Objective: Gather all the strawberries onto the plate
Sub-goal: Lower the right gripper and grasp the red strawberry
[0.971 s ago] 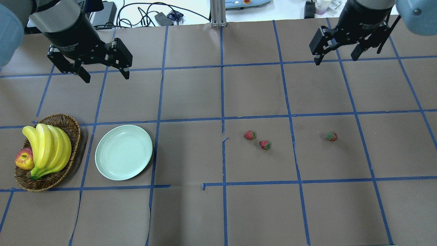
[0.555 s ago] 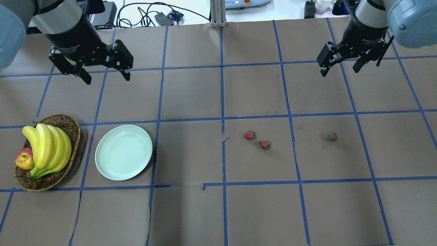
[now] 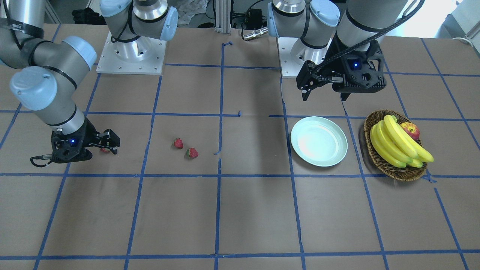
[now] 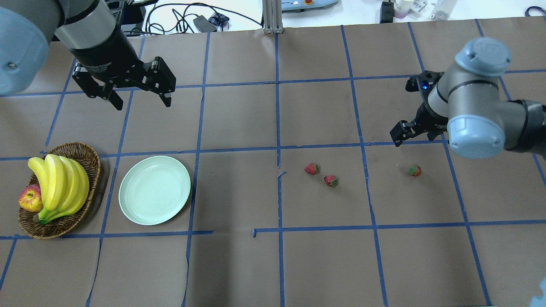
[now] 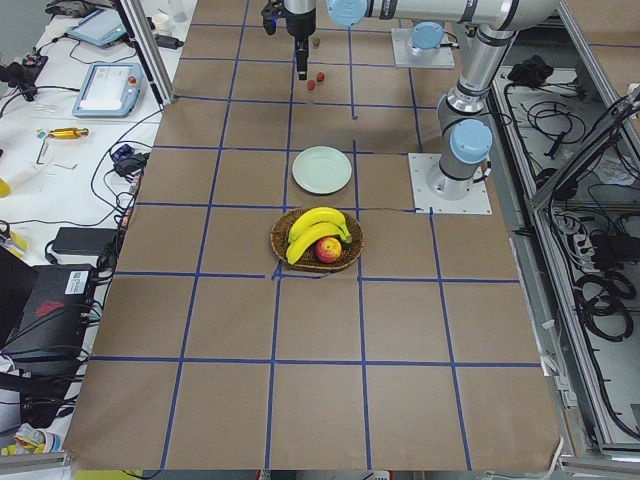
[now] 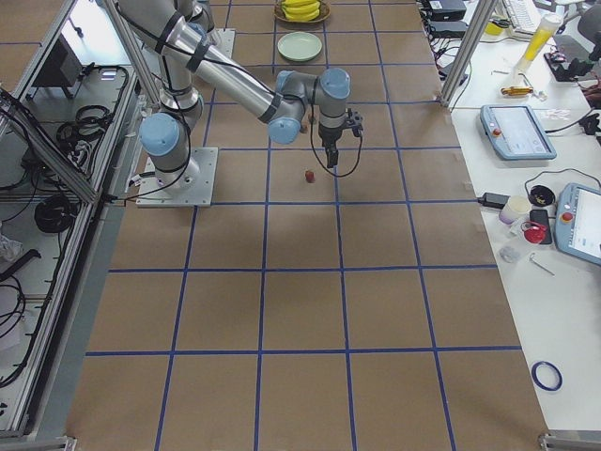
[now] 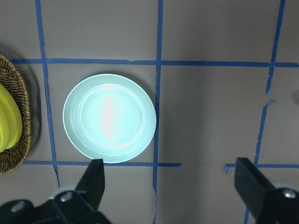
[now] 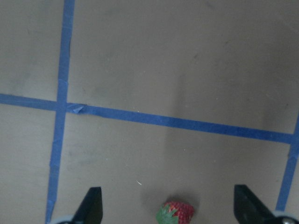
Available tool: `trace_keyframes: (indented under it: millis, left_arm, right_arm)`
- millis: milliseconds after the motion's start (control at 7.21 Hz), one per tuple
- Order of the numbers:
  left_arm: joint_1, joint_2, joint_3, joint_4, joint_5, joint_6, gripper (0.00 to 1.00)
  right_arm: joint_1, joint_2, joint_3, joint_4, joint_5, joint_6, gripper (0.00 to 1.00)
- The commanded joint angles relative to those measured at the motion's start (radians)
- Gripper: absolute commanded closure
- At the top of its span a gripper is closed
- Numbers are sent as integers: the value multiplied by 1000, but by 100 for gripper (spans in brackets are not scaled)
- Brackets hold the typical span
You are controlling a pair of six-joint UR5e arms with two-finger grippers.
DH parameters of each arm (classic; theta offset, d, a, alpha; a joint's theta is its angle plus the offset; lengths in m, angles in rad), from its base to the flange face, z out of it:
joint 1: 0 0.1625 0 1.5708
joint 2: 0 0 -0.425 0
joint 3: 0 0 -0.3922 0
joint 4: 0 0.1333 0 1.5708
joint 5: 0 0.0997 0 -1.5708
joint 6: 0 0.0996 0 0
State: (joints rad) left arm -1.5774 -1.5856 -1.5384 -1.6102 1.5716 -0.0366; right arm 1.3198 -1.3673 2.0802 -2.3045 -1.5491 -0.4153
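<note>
Three strawberries lie on the brown table: two close together [image 4: 312, 169] [image 4: 331, 181] right of the middle, one [image 4: 414, 170] further right. The pale green plate [image 4: 154, 190] stands bare at the left. My right gripper [image 4: 413, 137] is open and hangs just behind and above the right strawberry, which shows at the bottom of the right wrist view [image 8: 176, 212] between the fingers [image 8: 91, 207]. In the front-facing view that berry [image 3: 105, 150] is partly hidden by the right gripper [image 3: 107, 146]. My left gripper [image 4: 142, 102] is open and empty, high behind the plate [image 7: 110, 118].
A brown wicker basket [image 4: 81, 150] with bananas [image 4: 59, 183] and a red-yellow apple [image 4: 30, 198] stands left of the plate. Blue tape lines grid the table. Cables and devices lie beyond the far edge.
My right arm has swung forward and down from the far right corner to just behind the right strawberry. My left gripper has shifted slightly right and forward. The strawberries and plate have not moved.
</note>
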Motion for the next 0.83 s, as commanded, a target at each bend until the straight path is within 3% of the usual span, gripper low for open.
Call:
trace_keyframes:
  millis: [0,278,555,694]
  left_arm:
    - [-1,0,-5,4,1,0,0]
    - [-1,-1,-5,4,-1,0,0]
    - [-3,-1,-5,4,-1,0,0]
    - [-3,-1,-5,4,-1,0,0]
  right_arm:
    - [-19,10,124,-136,-18,-54,0]
    - [-22,11,124,-135,-118,-86,0]
    - [-22,27,135,-132,-62,-66,1]
    - [-22,30,133,-132,-62,-66,25]
